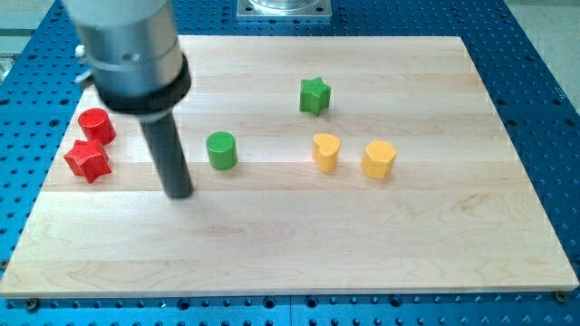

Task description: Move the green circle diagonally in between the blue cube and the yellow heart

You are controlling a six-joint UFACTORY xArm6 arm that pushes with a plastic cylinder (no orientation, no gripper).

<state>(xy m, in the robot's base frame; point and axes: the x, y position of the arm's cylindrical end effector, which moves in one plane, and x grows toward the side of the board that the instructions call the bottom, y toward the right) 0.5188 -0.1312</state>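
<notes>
Camera view shows six small blocks on the wooden desk (272, 244): two red, two green, two yellow. No blue cube shows anywhere on the desk.

The reds sit together at the view's left edge: a red cylinder (95, 126) with a red star (88, 160) just beside it, at about 7 o'clock from it.

The greens are well apart from each other: the green circle (221, 149), a short upright cylinder, lies left of the desk's middle, and a green star (314, 95) stands at about 2 o'clock from it, nearer the view's top.

The yellows form a pair right of the middle: the yellow heart (326, 152) and, just beside it at 3 o'clock, a second yellow block (379, 158) whose shape is a hexagon. The heart lies at 3 o'clock from the green circle, roughly level with it, with bare wood between them.

This arm carries no jaws, so there is nothing to open, close or hold; it ends in a dark rod under a grey housing. My tip (180, 194) rests on the desk at about 7 to 8 o'clock from the green circle, near it but apart, with a strip of wood showing between rod and block. The red pair lies at about 10 o'clock from the tip.
</notes>
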